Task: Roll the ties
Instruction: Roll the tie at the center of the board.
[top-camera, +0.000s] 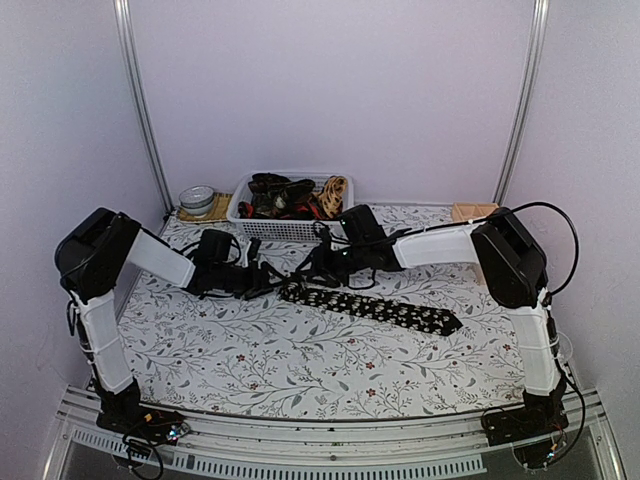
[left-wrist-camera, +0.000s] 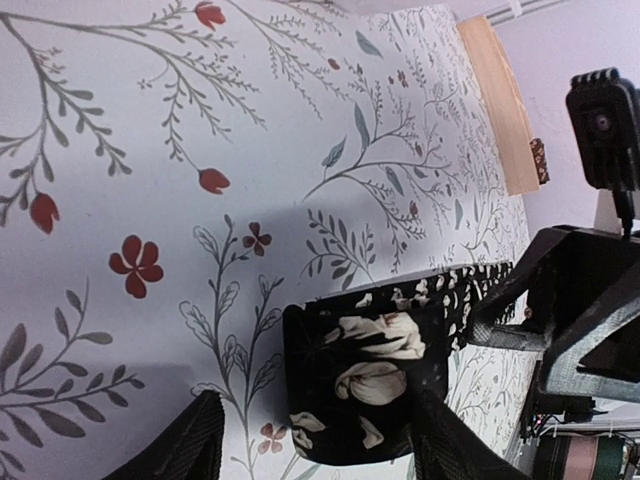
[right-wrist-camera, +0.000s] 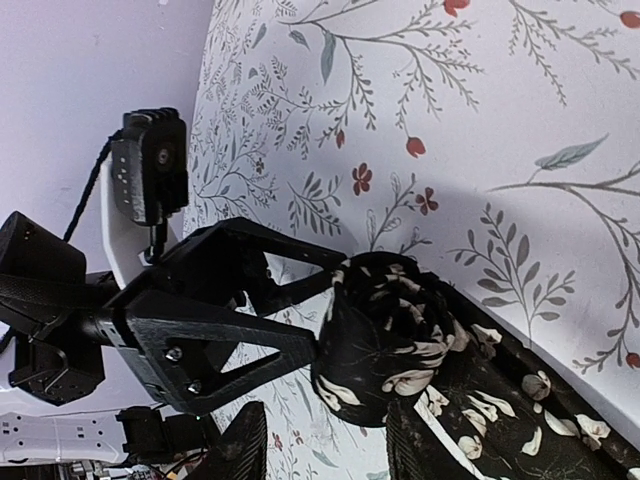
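Floral-print table (top-camera: 250, 350): black flowered tie (top-camera: 380, 308), white basket (top-camera: 285, 230), stacked bowls on mat (top-camera: 217, 211), wooden block (top-camera: 472, 211).

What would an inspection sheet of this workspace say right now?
Surface: floral cloth, lying flat.
Job's things: black floral tie, one end in a roll; dark bundles, likely ties, in basket.
Clutter: stacked bowls on mat, wood block, all at the back.
Tools: left tool and right tool straddle the roll, jaws apart.
Cables: black cable loops off right arm.
Surroundings: pale walls, metal rails.
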